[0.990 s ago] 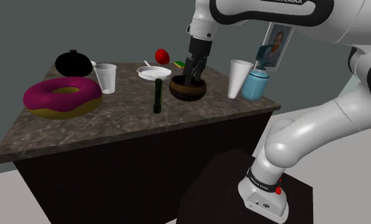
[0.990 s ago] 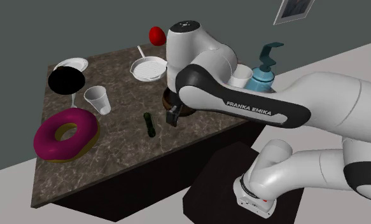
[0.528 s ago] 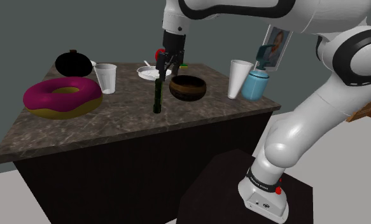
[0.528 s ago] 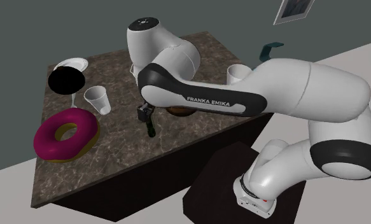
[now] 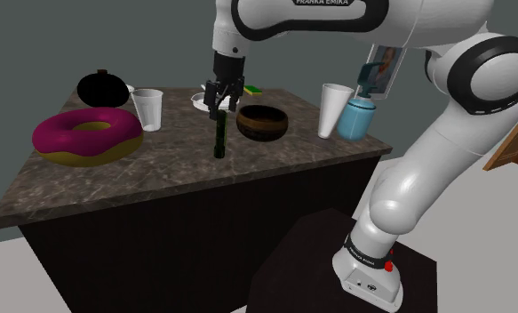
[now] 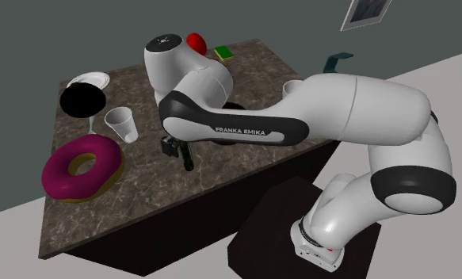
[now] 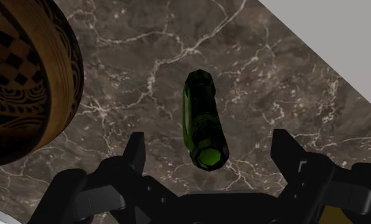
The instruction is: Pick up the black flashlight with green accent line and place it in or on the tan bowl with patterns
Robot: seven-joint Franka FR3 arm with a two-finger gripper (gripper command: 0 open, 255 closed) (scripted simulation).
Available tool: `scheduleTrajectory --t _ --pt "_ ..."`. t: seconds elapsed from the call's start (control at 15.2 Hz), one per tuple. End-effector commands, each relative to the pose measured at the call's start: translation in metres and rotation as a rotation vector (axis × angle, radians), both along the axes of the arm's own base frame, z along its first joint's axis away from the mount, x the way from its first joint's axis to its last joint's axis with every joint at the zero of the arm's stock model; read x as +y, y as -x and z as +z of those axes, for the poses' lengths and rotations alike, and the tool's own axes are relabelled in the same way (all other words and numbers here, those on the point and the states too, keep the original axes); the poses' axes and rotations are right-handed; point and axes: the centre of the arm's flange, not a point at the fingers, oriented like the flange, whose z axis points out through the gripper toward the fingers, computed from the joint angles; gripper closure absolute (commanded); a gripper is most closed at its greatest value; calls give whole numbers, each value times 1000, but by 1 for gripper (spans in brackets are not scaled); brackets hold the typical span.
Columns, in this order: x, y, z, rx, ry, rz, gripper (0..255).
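Our hand (image 7: 209, 142) hangs with its two black fingers spread wide and nothing between them is gripped. The black flashlight (image 7: 204, 118) is in the gap as the wrist view looks down, but neither finger touches it. It stands upright on the dark marbled desk (image 7: 133, 38), with a green line along its side and a green-tinted end toward the hand. In the shoulder view the hand (image 5: 221, 105) sits just above the flashlight's top end, apart from it, so we judge the task to be at the approach. The reach is made, but the descent, the closing, the lift, the carry and the drop are all left. The brown patterned bowl (image 7: 21, 83) stands near the flashlight on the desk, just beside the hand. From the shoulder view we see nothing inside the bowl (image 5: 262, 122). A clear cup (image 5: 147, 109) on the flashlight's other side looks empty to us. Part of a white dish (image 5: 201, 100) shows behind the hand, and we cannot tell what it holds. Farther along the desk toward the shoulder view's right stands a white cup (image 5: 334, 110), touching or just beside a blue pump bottle (image 5: 357, 117). A big pink doughnut (image 5: 86, 135) lies well apart at the other end.
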Motion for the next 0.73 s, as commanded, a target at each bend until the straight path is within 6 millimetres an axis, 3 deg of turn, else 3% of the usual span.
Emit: scheduleTrajectory --t 0.0,0.53,0.59,0.66 --pt "0 -1 -11 0 0 0 0" --pt "0 -2 -14 0 0 0 0" --pt "0 -2 -14 0 0 0 255" --pt "0 -2 -14 0 0 0 255"
